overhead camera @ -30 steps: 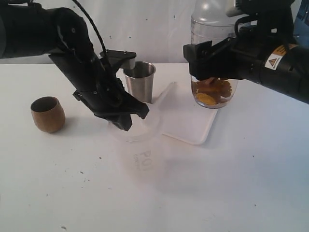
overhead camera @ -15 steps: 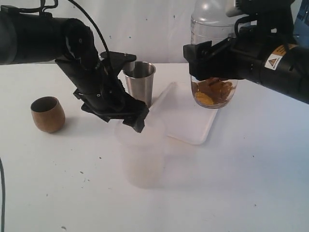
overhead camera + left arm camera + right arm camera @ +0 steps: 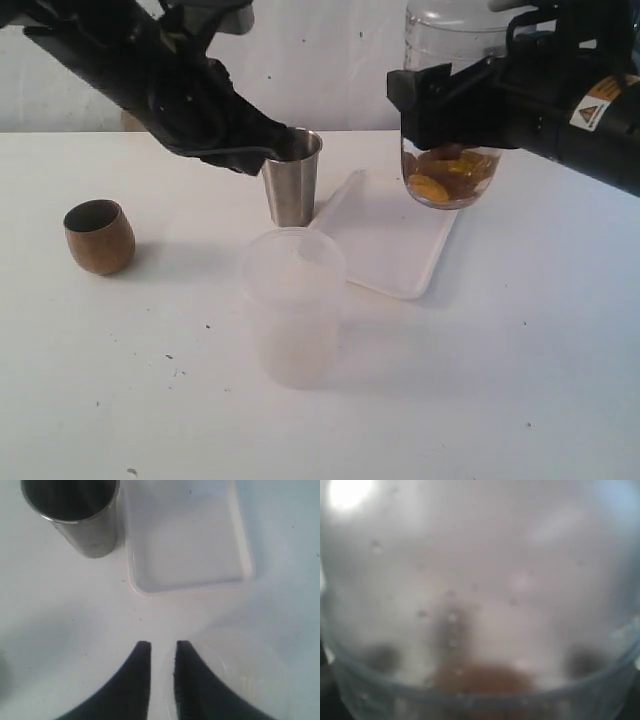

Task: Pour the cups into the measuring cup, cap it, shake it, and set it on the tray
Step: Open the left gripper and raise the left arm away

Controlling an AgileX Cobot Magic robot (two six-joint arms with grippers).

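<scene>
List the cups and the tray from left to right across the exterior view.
Wooden cup → steel tumbler → white tray → clear cup with brown contents. The frosted plastic cup stands directly in front of the steel tumbler, so it has no clear place in this order.

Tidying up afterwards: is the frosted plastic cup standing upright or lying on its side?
Upright: the frosted cup stands on its base on the table, open rim facing up.

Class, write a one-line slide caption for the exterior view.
Right end effector holds the measuring cup by the tray; frosted cup stands in front.
</scene>
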